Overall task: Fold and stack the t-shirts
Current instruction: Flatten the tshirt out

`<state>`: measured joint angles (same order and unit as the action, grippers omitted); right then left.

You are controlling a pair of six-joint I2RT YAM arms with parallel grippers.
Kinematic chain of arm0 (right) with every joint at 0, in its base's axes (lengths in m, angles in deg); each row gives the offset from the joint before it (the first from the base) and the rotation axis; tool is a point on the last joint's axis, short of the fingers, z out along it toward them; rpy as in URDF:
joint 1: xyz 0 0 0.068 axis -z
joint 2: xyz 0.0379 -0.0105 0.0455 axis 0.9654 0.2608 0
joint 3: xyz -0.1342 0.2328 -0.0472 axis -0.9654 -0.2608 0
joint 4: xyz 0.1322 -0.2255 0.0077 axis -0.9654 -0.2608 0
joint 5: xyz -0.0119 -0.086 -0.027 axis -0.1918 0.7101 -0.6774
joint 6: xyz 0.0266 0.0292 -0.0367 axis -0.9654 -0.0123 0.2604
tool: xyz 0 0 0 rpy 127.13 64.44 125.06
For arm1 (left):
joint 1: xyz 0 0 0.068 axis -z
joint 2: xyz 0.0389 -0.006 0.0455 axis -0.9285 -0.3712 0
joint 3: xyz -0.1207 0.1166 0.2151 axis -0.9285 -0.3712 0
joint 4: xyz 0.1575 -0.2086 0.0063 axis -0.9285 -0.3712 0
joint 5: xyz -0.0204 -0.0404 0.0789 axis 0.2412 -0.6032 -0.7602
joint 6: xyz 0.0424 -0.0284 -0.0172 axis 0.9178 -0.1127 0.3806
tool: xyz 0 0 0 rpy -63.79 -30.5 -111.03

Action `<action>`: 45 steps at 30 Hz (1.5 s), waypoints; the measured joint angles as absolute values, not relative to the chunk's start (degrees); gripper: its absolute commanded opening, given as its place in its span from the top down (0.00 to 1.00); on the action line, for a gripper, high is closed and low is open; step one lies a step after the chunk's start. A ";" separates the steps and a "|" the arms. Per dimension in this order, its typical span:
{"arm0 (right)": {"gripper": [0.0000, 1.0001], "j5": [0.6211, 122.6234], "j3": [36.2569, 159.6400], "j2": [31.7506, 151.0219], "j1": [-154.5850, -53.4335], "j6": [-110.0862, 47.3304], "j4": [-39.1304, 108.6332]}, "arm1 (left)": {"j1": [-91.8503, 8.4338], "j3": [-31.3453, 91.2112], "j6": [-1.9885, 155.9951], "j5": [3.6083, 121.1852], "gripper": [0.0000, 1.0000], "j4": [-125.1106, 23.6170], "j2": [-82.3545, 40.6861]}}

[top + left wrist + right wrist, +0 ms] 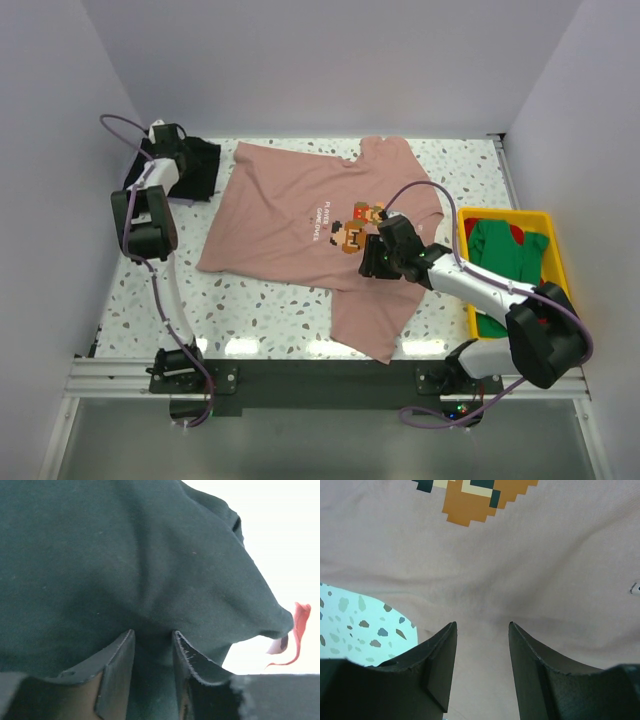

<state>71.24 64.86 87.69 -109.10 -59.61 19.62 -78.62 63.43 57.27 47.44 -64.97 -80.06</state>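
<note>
Right claw mine, jaws parted, low over dusty-pink t-shirt, just beside pixel print. Shirt flat mid-tabletop, long axis left-right, hem leftward; right arm nearer. Left claw open over black t-shirt, far-left corner.

The left gripper, at ten o'clock, and the right gripper, at four, are coloured black; the arms are made white and black, with purple cables.
</note>
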 measured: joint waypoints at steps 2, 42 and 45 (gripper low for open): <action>0.50 71.26 64.86 87.71 -109.10 -59.41 19.58 | -78.73 63.54 58.02 48.51 0.54 -64.64 -80.12; 0.48 72.66 65.23 87.49 -103.31 -57.43 16.58 | -64.77 46.12 71.20 47.59 0.64 -73.08 -67.34; 0.48 72.60 64.79 87.49 -103.02 -57.32 16.60 | -64.77 46.12 71.26 47.24 0.64 -73.17 -67.40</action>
